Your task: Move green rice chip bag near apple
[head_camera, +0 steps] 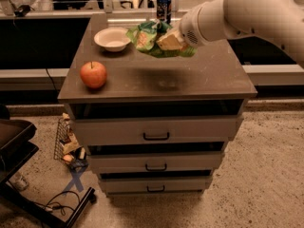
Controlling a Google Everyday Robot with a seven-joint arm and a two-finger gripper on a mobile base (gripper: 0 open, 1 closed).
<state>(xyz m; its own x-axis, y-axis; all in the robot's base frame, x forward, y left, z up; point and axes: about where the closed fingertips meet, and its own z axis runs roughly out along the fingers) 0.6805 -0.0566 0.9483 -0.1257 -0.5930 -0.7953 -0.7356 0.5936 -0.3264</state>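
Note:
The green rice chip bag [148, 38] is crumpled, bright green with white and orange print. It hangs in the air above the cabinet top, and its shadow lies on the surface below. My gripper [167, 41] is shut on the bag's right side, with the white arm reaching in from the upper right. The red-orange apple [93, 74] sits at the front left of the cabinet top, well to the left of and nearer than the bag.
A white shallow bowl [112, 38] sits at the back left of the drawer cabinet top [199, 80]. A dark blue soda can [163, 7] stands at the back edge. A dark cart [19, 141] and floor clutter [69, 144] lie left of the cabinet.

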